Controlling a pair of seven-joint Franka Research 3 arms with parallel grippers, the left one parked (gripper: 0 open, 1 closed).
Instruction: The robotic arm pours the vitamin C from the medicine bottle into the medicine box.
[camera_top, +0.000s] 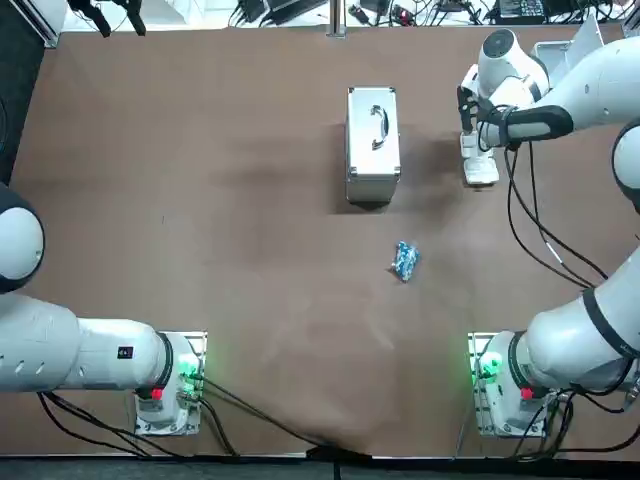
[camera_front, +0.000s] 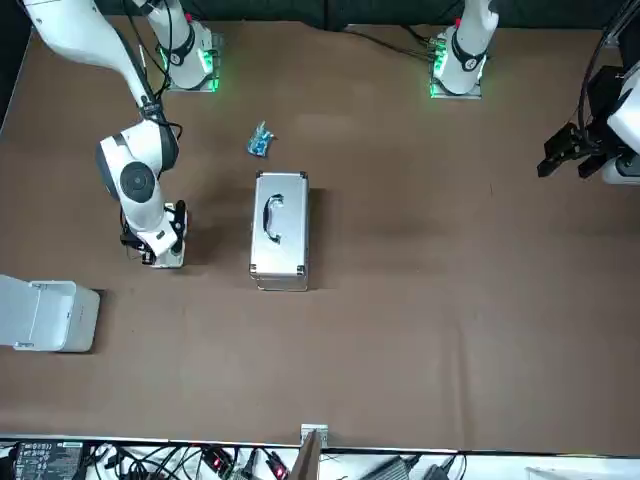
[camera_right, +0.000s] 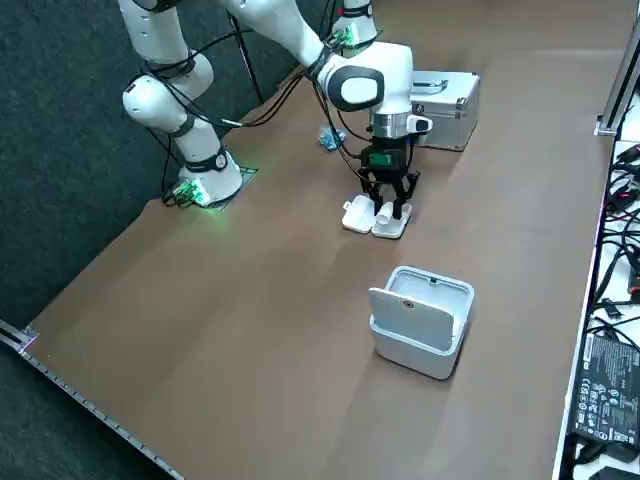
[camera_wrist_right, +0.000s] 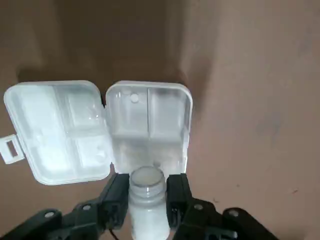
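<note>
My right gripper (camera_wrist_right: 146, 184) is shut on a small white medicine bottle (camera_wrist_right: 146, 202), one finger on each side of its neck. The bottle's cap is off and its open mouth points down over the medicine box (camera_wrist_right: 148, 125). This clear plastic pill box lies open on the table, with its lid (camera_wrist_right: 55, 131) folded out flat beside the divided base. A small round white thing (camera_wrist_right: 134, 98) lies in one compartment. In the top view the gripper (camera_top: 478, 140) hangs over the box (camera_top: 481, 170) at the far right. The side view shows the bottle (camera_right: 385, 212) just above the box (camera_right: 362, 218).
A silver metal case (camera_top: 373, 145) with a handle lies left of the box. A blue packet (camera_top: 404, 261) lies nearer the bases. A white bin with a raised lid (camera_right: 420, 320) stands beyond the box, near the table's far right corner.
</note>
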